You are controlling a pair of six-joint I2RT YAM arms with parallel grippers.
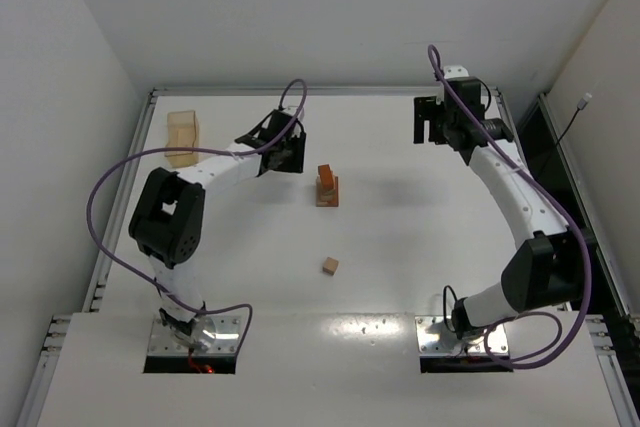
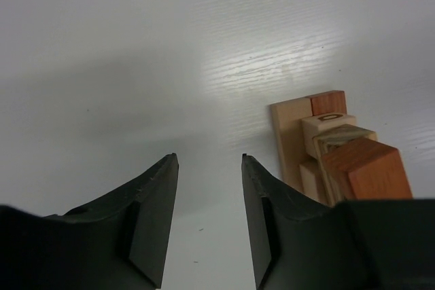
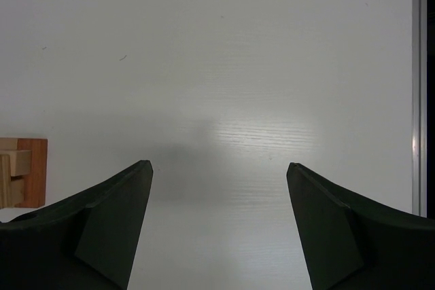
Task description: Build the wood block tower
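Left gripper (image 2: pixel 209 161) fills the bottom of its wrist view: jaws apart, nothing btwn them, so it's released and holding nothing. Just to its right stands the tower (image 2: pixel 343 157), mid-table, more than one block wide at the base, w/ a reddish top block (image 2: pixel 367 174) over a lettered cube (image 2: pixel 328 123). You've got the L arm beside the stack, not over it, prob. so nothing gets bumped. One loose block (image 1: pixel 330 266) lies toward the near edge, well apart from the tower; my guess is that's your next pick. Right gripper (image 3: pixel 217 168) hangs wide open and empty at the far right, away from the work. Pale wooden tray (image 1: pixel 182 137) sits far left, by the table (image 1: pixel 400 287) edge.
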